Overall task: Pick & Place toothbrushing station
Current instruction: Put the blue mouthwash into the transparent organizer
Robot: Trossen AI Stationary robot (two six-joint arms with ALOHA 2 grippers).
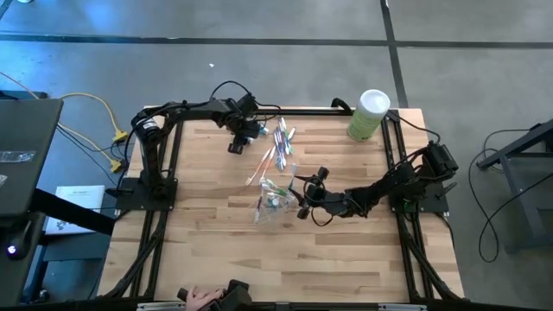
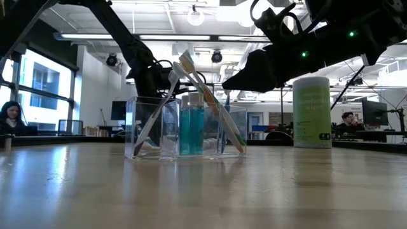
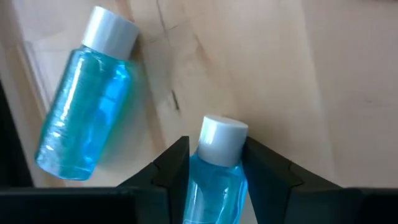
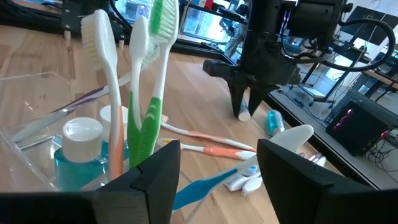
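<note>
A clear organizer (image 1: 275, 206) stands mid-table with toothbrushes (image 2: 184, 76) leaning in it and teal tubes (image 2: 192, 127) standing upright. More toothbrushes (image 1: 281, 142) lie loose on the wood behind it. Just left of the table's middle, my left gripper (image 3: 217, 177) points down, open around a teal tube (image 3: 214, 186) with a white cap. A second teal tube (image 3: 84, 112) lies flat beside it. My right gripper (image 4: 217, 180) hangs open and nearly level just right of the organizer (image 4: 37, 124), touching nothing. A blue toothbrush (image 4: 205, 183) leans out of the organizer between its fingers. My left gripper has the teal tube between its two open fingers (image 3: 171, 168), at the shoulder just under the white cap (image 3: 222, 138). The fingers come steeply from above, with the cap poking out past their ends. In the right wrist view the cap (image 4: 244, 114) sits at the tabletop.
A light-green canister with a white lid (image 1: 370, 115) stands at the far right corner. The near half of the table (image 1: 285, 268) is bare wood. A person's hand (image 1: 200, 299) shows at the near edge. People sit in the room behind.
</note>
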